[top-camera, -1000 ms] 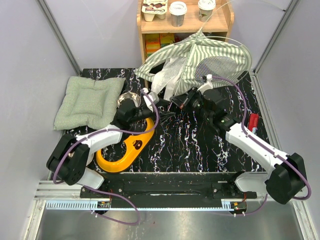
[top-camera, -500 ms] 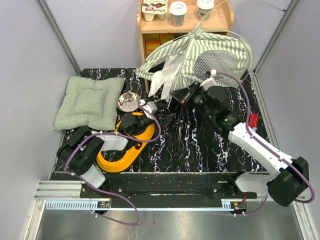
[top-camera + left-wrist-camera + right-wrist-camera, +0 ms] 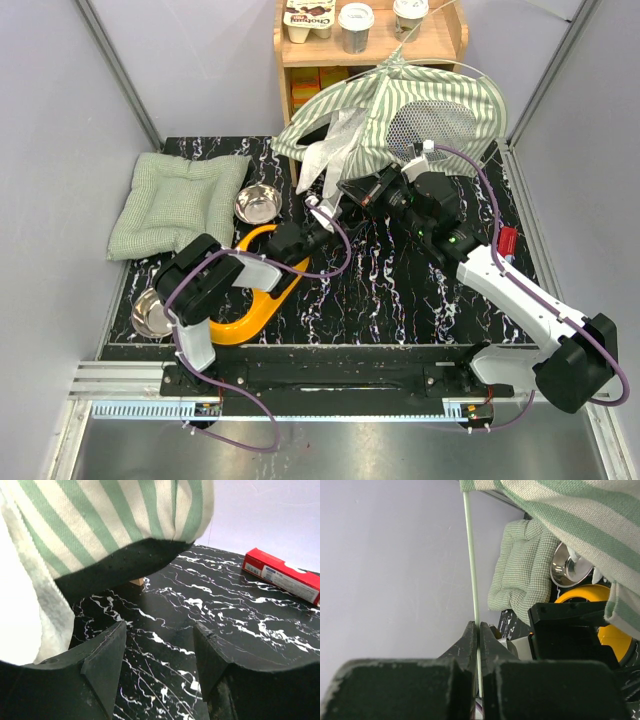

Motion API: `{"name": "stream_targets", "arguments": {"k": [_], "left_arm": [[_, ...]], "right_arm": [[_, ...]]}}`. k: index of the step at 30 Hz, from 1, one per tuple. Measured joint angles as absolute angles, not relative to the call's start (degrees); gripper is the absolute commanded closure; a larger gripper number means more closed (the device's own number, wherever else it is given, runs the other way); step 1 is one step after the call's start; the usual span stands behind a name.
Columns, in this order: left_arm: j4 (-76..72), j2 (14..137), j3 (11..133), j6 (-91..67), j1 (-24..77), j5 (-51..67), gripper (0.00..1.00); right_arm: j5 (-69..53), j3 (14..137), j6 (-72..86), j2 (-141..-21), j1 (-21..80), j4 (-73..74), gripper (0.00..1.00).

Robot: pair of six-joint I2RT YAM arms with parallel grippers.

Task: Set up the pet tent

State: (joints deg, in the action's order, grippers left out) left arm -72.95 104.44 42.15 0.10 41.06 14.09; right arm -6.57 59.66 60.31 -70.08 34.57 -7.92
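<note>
On the black marbled table (image 3: 390, 290), a yellow bowl holder (image 3: 245, 325) is seen nearest, at 7 o'clock. At the centre, the left gripper (image 3: 160, 635) is held low with its jaws spread and empty. Just beyond, the right gripper (image 3: 478, 628) is pressed together on a thin white pole (image 3: 471, 555) of the pet tent (image 3: 420, 105). The tent is heaped at the far edge, at 12 to 1 o'clock.

My pet tent (image 3: 400, 105) stands half-raised at the far edge of the bench (image 3: 380, 290), toward its far right corner. It is sage-green-and-white striped fabric with a white mesh panel (image 3: 440, 125) and a dark underside (image 3: 125, 565). Its thin white pole (image 3: 471, 555) is pinched in my right gripper (image 3: 479, 630).
</note>
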Motion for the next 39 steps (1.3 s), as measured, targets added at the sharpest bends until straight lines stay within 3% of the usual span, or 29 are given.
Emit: {"name": "stream_targets", "arguments": {"k": [23, 39], "left_arm": [[-72.4, 103.5, 45.6, 1.0, 43.4, 9.8, 0.37], [-73.3, 98.8, 46.6, -7.6, 40.6, 18.7, 0.34]], "right_arm": [[-6.3, 60.9, 60.3, -69.9, 34.9, -9.1, 1.00], [-3.7, 61.6, 58.7, -69.5, 34.9, -7.0, 1.00]]}}
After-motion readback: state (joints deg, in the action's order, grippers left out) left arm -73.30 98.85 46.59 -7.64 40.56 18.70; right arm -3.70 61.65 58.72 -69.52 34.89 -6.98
